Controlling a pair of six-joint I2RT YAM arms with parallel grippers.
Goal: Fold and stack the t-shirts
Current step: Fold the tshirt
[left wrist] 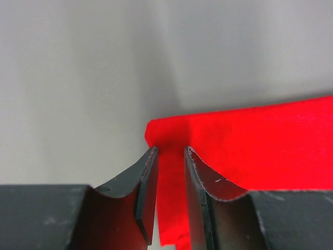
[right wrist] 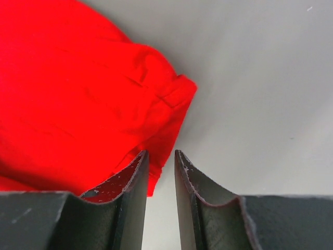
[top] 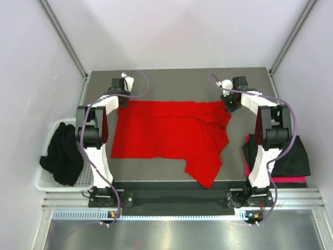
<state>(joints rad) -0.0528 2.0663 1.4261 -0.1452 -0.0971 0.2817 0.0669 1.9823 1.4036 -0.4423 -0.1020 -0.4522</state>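
A bright red t-shirt (top: 166,133) lies spread on the grey table, with one part trailing toward the front edge. My left gripper (top: 125,100) is at the shirt's far left corner. In the left wrist view its jaws (left wrist: 170,150) stand a narrow gap apart, with the red cloth (left wrist: 250,146) showing between them. My right gripper (top: 229,104) is at the far right corner. Its jaws (right wrist: 160,152) are a narrow gap apart over bare table, with the red cloth edge (right wrist: 78,99) beside the left finger. A black t-shirt lies in a basket on the left. Another black shirt (top: 291,156) lies on a pinkish-red one (top: 289,179) on the right.
The white mesh basket (top: 44,182) stands off the table's left edge. The stack on the right sits beside the right arm's base. Walls and metal frame posts enclose the table at the back and sides. A rail runs along the front edge.
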